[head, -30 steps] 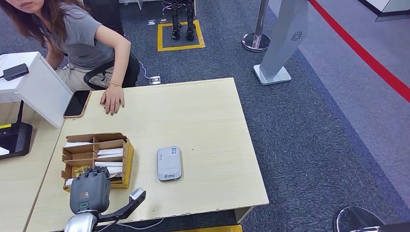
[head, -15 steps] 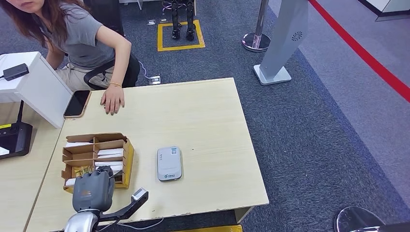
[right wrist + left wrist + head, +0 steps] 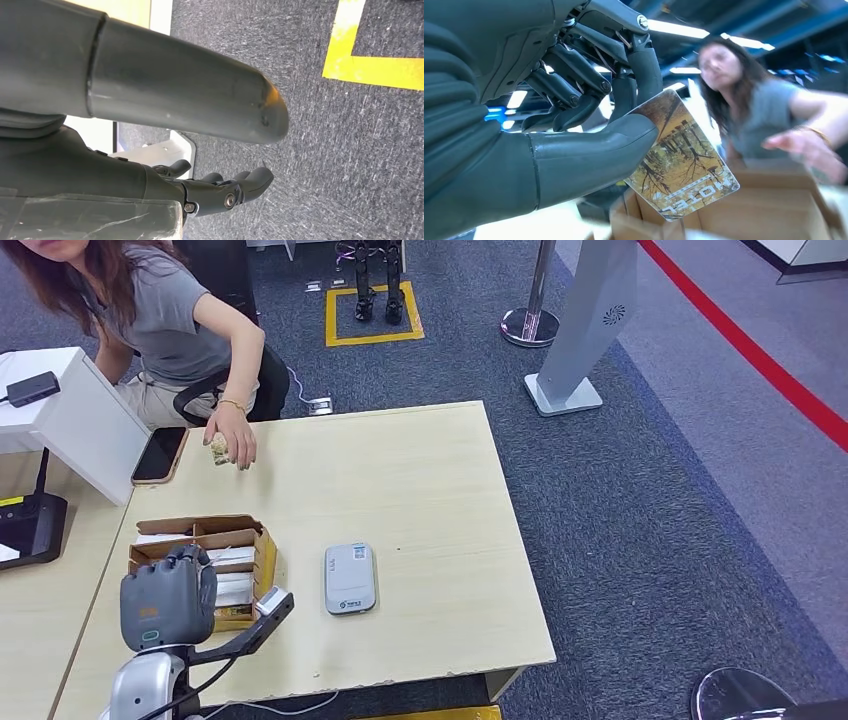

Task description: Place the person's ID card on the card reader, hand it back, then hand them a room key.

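Lifted since the earlier frames, the left hand (image 3: pixel 165 597) has come up off the near end of the cardboard box (image 3: pixel 262 565) and now sits higher over it, and the person's hand (image 3: pixel 231 440) at the far edge of the table has curled around a small pale object where before it lay flat. Pinched between the left hand's thick thumb (image 3: pixel 589 155) and its dark fingers (image 3: pixel 644 70) is the room key (image 3: pixel 679 160), a card printed with autumn trees and the word HOTEL, held above the box's open compartments. White cards (image 3: pixel 232 556) stand in the dividers of that box. Just beside the box, on its side away from the table's left edge, lies the grey card reader (image 3: pixel 350 578), flat on the pale wooden table (image 3: pixel 420 500) and apart from the box. Beyond the box, toward the person (image 3: pixel 150 310), a dark phone (image 3: pixel 159 454) rests against a white stand (image 3: pixel 75 420), and the person's hand is just beside the phone. Left of the box a black device (image 3: pixel 30 530) sits on the neighbouring desk. The right hand (image 3: pixel 220 192) hangs over grey carpet well away from the box, its fingers loosely curled and apart, holding nothing.
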Robot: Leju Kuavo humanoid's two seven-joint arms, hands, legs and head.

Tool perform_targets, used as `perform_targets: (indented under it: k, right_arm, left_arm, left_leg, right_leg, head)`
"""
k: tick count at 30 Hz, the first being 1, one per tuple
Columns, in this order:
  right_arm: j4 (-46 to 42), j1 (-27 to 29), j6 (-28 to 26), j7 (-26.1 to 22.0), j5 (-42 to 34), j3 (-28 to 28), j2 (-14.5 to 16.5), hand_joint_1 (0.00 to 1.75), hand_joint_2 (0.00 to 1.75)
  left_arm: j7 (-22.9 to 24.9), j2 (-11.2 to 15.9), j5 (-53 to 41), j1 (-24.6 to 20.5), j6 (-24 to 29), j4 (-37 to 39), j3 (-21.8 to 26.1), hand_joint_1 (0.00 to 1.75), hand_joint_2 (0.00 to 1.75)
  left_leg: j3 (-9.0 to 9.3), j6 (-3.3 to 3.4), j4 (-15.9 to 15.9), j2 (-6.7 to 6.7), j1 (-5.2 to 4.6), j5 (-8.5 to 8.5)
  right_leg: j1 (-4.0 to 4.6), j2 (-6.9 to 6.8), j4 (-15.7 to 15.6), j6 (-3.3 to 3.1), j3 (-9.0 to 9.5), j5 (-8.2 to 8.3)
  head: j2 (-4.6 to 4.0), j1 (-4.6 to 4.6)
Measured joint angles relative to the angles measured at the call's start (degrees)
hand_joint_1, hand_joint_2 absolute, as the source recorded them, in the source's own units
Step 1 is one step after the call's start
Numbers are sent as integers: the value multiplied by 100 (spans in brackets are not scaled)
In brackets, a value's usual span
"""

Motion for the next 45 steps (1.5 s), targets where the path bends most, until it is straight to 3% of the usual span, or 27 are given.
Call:
perform_targets:
  k: [6,11,14,18,26,32,39,41,43,45]
  right_arm:
    - [0,-3,-29,15,-17,-11,26,0,0]
    - [0,-11,-39,29,39,-13,57,0,0]
    - [0,-17,27,-1,57,25,66,0,0]
    - [0,-31,99,-40,57,200,66,0,0]
    - [0,-56,191,-9,57,638,64,0,0]
    - [1,-89,232,12,57,808,64,0,0]
    - [2,-94,238,10,55,864,64,0,0]
    - [2,-94,239,8,53,865,64,0,0]
    - [2,-93,239,-1,52,865,64,0,0]
    - [2,-93,239,-13,54,865,64,0,0]
  left_arm:
    - [719,432,-2,-422,-100,-527,-315,175,175]
    - [736,576,-1,-739,-142,-871,-450,175,175]
    - [476,553,5,-884,-290,-819,-397,175,175]
    - [-70,410,7,-1128,-351,-337,22,175,175]
    - [-264,297,8,-1733,-364,1174,743,175,175]
    - [-355,278,7,-2060,-197,2049,868,175,175]
    - [-399,205,5,-2183,-103,2391,871,175,175]
    - [-405,189,4,-2192,-76,2423,871,140,175]
    - [-406,178,4,-2194,-59,2448,871,53,175]
    - [-406,166,4,-2194,-42,2466,871,0,175]
  left_leg:
    - [0,0,0,0,0,0]
    - [-1,0,0,-1,-2,0]
    - [-1,0,0,-1,-2,0]
    - [1,1,0,3,-1,1]
    - [2,-5,0,3,2,6]
    - [0,-5,0,2,0,6]
    - [0,-5,0,2,-1,5]
    - [0,-5,0,2,-1,5]
    - [0,-5,0,2,-1,5]
    - [0,-5,0,2,0,5]
  right_leg:
    - [1,1,0,0,-1,0]
    - [1,0,0,0,-1,0]
    - [0,0,-1,0,-1,0]
    - [0,2,0,-2,0,3]
    - [0,5,4,-5,-2,4]
    - [1,5,3,-5,-2,4]
    - [0,5,2,-4,-2,4]
    - [0,5,2,-4,-2,4]
    - [0,5,2,-4,-2,4]
    - [0,4,2,-5,-2,4]
  head:
    - [0,1]
    - [0,0]
    - [0,-2]
    - [0,-2]
    - [0,-3]
    - [0,-3]
    - [0,-3]
    - [0,-4]
    - [0,-4]
    - [0,-4]
